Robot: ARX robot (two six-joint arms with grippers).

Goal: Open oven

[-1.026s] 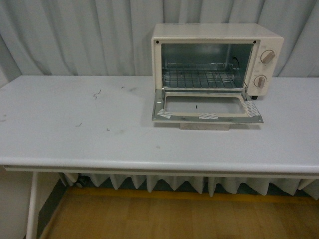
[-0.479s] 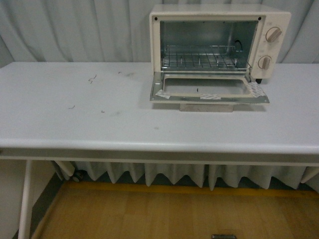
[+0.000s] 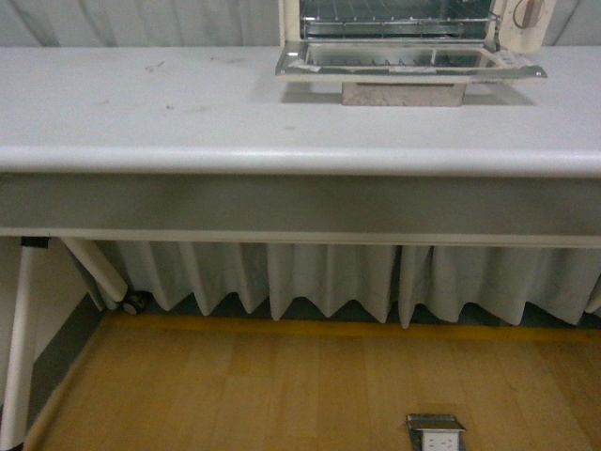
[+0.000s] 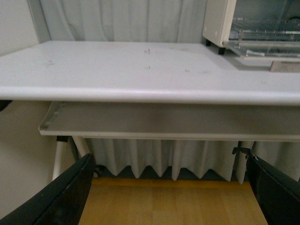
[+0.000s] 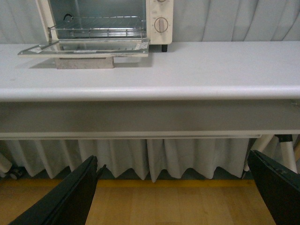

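Toaster oven sits near the middle of the white table, door folded down flat – wire rack visible inside. Left gripper and right gripper hang below the table edge, fingers spread wide, holding nothing.

Looks like a staged test room or lab rather than a home kitchen. Pale pleated curtains hung as a backdrop right behind a plain white folding counter on thin white legs, with more pleated cloth skirting the wall below. Bare wood-plank floor with a metal floor socket box set into it. Only a small cream-white toaster oven, door down, standing on the scuffed, pen-marked top; no cupboards, sink or stove around it.
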